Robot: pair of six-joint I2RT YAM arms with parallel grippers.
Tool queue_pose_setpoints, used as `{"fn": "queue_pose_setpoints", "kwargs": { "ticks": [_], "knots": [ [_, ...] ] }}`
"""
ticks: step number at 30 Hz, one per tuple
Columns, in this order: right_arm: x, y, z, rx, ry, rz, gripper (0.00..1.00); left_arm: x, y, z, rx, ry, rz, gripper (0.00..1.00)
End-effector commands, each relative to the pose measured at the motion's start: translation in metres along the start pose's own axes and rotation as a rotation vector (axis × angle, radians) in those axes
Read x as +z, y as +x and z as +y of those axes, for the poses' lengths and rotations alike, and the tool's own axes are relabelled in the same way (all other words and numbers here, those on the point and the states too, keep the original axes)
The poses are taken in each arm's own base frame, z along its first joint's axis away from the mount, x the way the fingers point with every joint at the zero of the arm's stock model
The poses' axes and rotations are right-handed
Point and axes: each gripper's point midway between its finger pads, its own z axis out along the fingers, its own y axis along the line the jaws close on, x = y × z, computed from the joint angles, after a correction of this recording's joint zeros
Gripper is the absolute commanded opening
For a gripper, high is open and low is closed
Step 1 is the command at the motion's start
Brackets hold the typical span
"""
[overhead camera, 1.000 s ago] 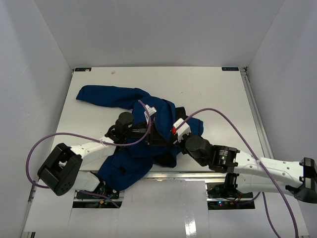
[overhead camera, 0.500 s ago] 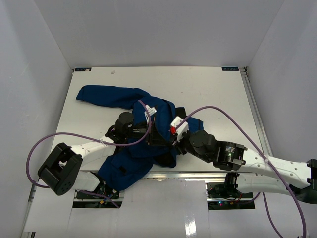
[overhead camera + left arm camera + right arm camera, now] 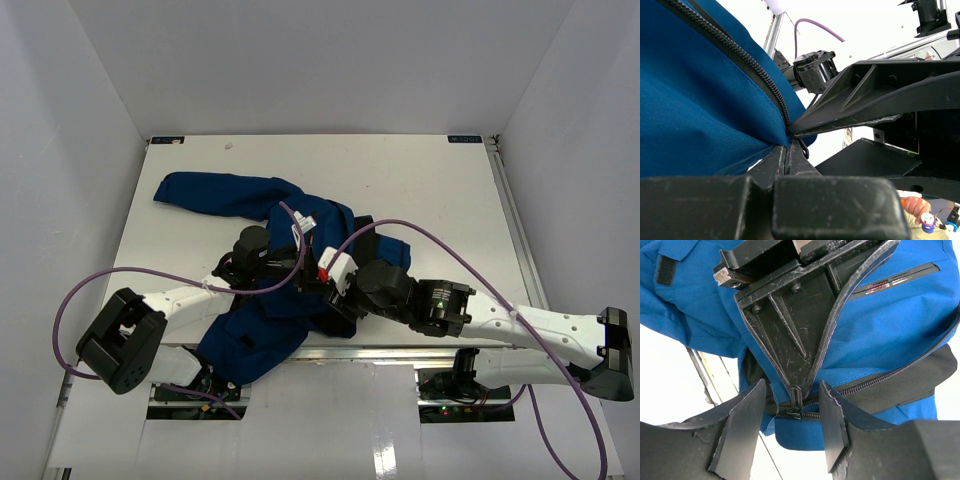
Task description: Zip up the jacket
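The royal-blue jacket (image 3: 225, 195) lies crumpled left of centre, with its black lining showing and a sleeve hanging over the table's near edge. My left gripper (image 3: 312, 272) is over the jacket's middle. In the left wrist view it (image 3: 788, 146) is shut, pinched at the end of the black zipper (image 3: 755, 75). From the right wrist view the zipper pull (image 3: 796, 395) runs up into those shut tips, above the slider (image 3: 792, 412). My right gripper (image 3: 791, 385) is open, one finger on each side of the slider and touching nothing. The zip teeth (image 3: 875, 382) run off to the right.
The white table (image 3: 430, 190) is walled on three sides. A metal rail (image 3: 380, 352) runs along its near edge. Purple cables (image 3: 470, 260) loop over both arms. The right arm (image 3: 520, 325) reaches in low from the right.
My right gripper has opened and moved left across the jacket, up against my left gripper. The left arm and the jacket have stayed put.
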Motion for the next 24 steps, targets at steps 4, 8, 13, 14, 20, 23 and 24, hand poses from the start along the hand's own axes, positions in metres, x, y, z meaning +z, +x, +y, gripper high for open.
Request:
{"fn": "queue_pose_setpoints", "kwargs": {
  "ticks": [4,8,13,14,20,23,24],
  "knots": [
    [-0.002,-0.012,-0.011,-0.021,0.048,-0.014,0.52,-0.001,0.002,-0.007,0.025,0.028,0.008,0.00],
    [-0.001,-0.009,-0.014,-0.029,0.066,-0.007,0.47,-0.001,0.002,-0.007,0.026,0.028,0.008,0.00],
    [-0.002,-0.008,-0.021,-0.038,0.103,-0.005,0.24,-0.001,0.002,-0.007,0.025,0.027,0.008,0.00],
    [-0.003,-0.008,-0.022,-0.039,0.106,-0.006,0.18,-0.001,0.002,-0.007,0.026,0.027,0.007,0.00],
    [-0.008,-0.011,-0.024,-0.032,0.115,-0.028,0.08,-0.001,0.001,-0.008,0.029,0.030,0.008,0.00],
    [-0.011,-0.011,-0.026,-0.027,0.125,-0.033,0.08,-0.001,0.002,-0.008,0.029,0.030,0.008,0.00],
    [-0.012,-0.011,-0.027,-0.026,0.128,-0.037,0.08,-0.001,0.002,-0.008,0.028,0.031,0.009,0.00]
  ]
}}
